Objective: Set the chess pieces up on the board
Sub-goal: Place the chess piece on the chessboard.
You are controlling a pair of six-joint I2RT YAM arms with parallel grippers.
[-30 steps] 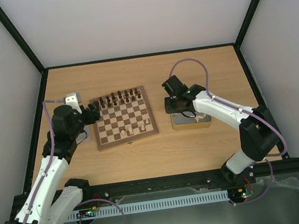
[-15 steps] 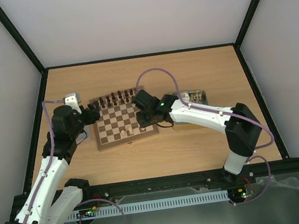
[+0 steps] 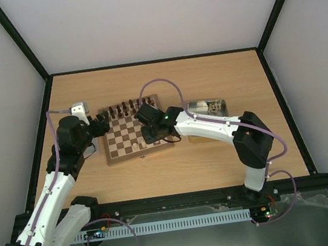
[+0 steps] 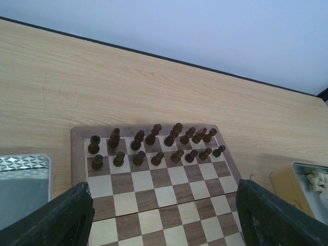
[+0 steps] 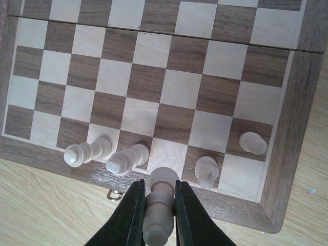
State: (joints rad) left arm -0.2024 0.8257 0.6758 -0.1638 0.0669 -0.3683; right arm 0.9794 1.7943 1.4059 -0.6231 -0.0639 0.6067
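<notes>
Cream chess piece [image 5: 161,205], light, hard, likely slick turned wood, hangs clamped at its narrow waist between the right gripper's [image 5: 159,187] fingers [image 5: 134,215] over the board's [image 5: 287,154] near row; left gripper's [image 4: 164,215] fingers stand apart.

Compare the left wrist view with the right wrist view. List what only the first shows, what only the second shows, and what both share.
Only the left wrist view: two rows of dark pieces on the far side, a metal tin at the left edge, a second tin at the right edge, and the open left gripper.

Only the right wrist view: four pale pieces on the rows nearest the camera, and the right gripper shut on another pale piece.

Both: the checkered board and the wooden table around it.
</notes>
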